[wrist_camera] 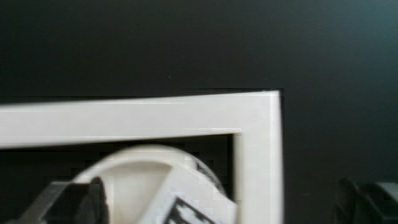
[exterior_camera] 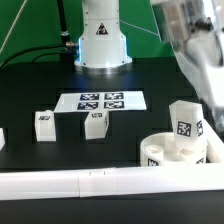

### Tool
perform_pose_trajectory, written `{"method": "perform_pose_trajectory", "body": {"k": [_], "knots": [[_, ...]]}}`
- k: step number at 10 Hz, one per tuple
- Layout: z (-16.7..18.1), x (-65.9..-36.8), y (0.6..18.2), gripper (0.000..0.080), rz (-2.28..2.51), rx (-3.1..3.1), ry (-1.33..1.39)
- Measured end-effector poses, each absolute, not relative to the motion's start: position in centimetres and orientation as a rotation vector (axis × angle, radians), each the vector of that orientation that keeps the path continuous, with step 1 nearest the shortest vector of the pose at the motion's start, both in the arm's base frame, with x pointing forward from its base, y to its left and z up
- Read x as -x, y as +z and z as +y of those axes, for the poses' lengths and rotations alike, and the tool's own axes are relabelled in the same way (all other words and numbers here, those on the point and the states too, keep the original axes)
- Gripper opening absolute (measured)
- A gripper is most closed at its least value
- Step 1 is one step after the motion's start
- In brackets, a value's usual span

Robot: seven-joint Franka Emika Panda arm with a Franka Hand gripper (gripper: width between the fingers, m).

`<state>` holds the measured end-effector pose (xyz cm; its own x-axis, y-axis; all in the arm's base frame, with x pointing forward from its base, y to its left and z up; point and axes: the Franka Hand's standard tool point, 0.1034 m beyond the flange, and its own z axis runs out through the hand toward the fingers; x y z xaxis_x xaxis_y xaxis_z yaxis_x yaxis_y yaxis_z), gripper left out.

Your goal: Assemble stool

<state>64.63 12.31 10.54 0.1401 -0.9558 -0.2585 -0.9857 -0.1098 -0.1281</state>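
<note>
The round white seat disc (exterior_camera: 172,153) lies at the exterior view's right, inside the corner of the white rails. A blocky white leg (exterior_camera: 186,121) with a marker tag stands upright on it. My arm (exterior_camera: 196,55) is blurred above this leg. In the wrist view my gripper (wrist_camera: 217,206) is open. Its dark fingers (wrist_camera: 75,203) stand wide on either side of the tagged leg (wrist_camera: 192,204) without touching it, with the seat (wrist_camera: 139,168) below. Two more legs (exterior_camera: 43,123) (exterior_camera: 96,124) stand near the middle of the table, and another (exterior_camera: 2,137) shows at the left edge.
The marker board (exterior_camera: 100,101) lies in front of the robot base (exterior_camera: 100,40). A long white rail (exterior_camera: 90,185) runs along the front and meets another at a corner (wrist_camera: 260,110) beside the seat. The table is black.
</note>
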Motion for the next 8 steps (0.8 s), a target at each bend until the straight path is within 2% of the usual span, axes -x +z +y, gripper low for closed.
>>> {"method": "perform_pose_trajectory", "body": {"k": [1, 5, 8], "knots": [[12.4, -64.5, 11.3, 0.0647, 1.773, 2.246, 0.155], [12.3, -64.5, 11.1, 0.0649, 1.449, 2.458, 0.101], [11.8, -64.5, 12.5, 0.0649, 0.684, 2.855, -0.038]]}}
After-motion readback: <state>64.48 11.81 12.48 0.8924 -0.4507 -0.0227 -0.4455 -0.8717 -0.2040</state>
